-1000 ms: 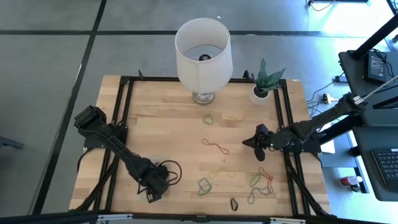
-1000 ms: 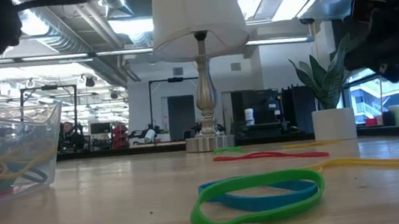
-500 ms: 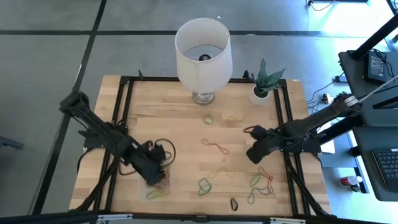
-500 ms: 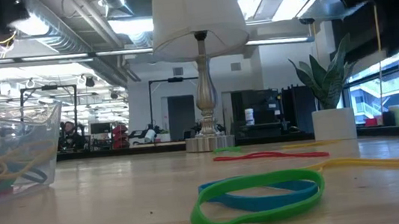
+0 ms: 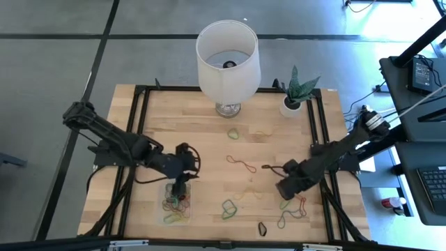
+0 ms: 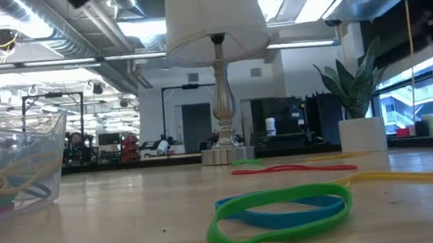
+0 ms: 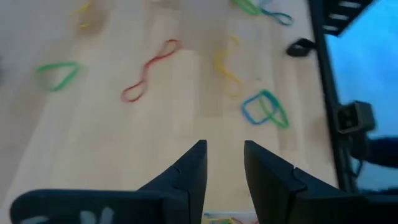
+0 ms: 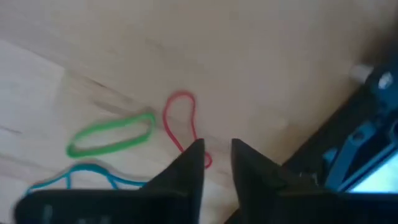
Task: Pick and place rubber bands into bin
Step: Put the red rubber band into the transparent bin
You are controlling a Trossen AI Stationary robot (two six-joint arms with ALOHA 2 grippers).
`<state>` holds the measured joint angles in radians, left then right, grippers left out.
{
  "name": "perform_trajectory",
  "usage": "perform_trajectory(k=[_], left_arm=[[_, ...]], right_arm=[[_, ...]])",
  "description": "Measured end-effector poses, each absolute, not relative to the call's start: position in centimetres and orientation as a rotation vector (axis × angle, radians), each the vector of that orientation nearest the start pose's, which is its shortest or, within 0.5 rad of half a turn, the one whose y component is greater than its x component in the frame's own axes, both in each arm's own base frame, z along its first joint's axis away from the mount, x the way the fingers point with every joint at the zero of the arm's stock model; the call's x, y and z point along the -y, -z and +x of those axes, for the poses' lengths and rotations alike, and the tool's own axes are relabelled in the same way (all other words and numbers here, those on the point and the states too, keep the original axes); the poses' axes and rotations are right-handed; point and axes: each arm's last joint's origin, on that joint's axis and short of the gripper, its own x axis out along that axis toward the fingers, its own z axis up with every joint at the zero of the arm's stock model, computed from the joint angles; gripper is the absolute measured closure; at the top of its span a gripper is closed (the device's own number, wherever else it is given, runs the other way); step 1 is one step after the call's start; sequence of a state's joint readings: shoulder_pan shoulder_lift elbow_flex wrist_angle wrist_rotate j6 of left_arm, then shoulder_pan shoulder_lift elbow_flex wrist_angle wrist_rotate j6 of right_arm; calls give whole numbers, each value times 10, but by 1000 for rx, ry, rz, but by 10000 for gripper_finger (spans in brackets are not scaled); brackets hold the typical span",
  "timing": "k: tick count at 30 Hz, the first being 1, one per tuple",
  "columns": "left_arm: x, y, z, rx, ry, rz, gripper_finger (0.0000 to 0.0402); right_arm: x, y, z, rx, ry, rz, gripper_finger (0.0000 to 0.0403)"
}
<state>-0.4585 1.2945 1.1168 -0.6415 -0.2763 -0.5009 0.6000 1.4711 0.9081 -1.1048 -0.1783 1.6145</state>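
With the left end effector (image 5: 182, 183) part-open and empty over the bin (image 5: 177, 206) near the worktop's front-left corner, the right end effector (image 5: 282, 191), also slightly open and empty, hovers above loose bands (image 5: 293, 205) front-right, needing descent to pinch one.

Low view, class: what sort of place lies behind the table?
Probably an industrial lab or workshop: exposed silver ceiling ducts, a black metal equipment frame, and large windows behind the pale wooden table.

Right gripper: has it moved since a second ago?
Yes. In the high view the right gripper has travelled away from the white plant pot, toward the table's near edge, and now hangs over the green and red rubber bands there.
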Motion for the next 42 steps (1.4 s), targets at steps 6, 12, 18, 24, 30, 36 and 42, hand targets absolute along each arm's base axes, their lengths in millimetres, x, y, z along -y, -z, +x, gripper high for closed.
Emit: perform_trajectory(k=[6, 12, 18, 24, 30, 36, 42], left_arm=[[117, -300, 262, -704, 103, -100, 302], [119, -296, 270, -682, 128, -42, 311], [118, -271, 266, -647, 167, -53, 316], [110, -237, 248, -615, 168, -164, 324], [100, -238, 221, -542, 185, -198, 336], [83, -252, 189, -420, 147, -167, 349], [66, -252, 158, -397, 76, -117, 360]], right_arm=[[-147, -178, 177, -1619, 842, 836, 244], [-155, -150, 160, -1655, 853, 952, 203], [-163, -141, 150, -1654, 876, 1014, 201], [-173, -133, 149, -1636, 918, 1062, 239], [-181, -125, 154, -1633, 925, 1050, 353], [-187, -157, 158, -1621, 1013, 965, 392], [-201, -226, 174, -1475, 1044, 884, 399]])
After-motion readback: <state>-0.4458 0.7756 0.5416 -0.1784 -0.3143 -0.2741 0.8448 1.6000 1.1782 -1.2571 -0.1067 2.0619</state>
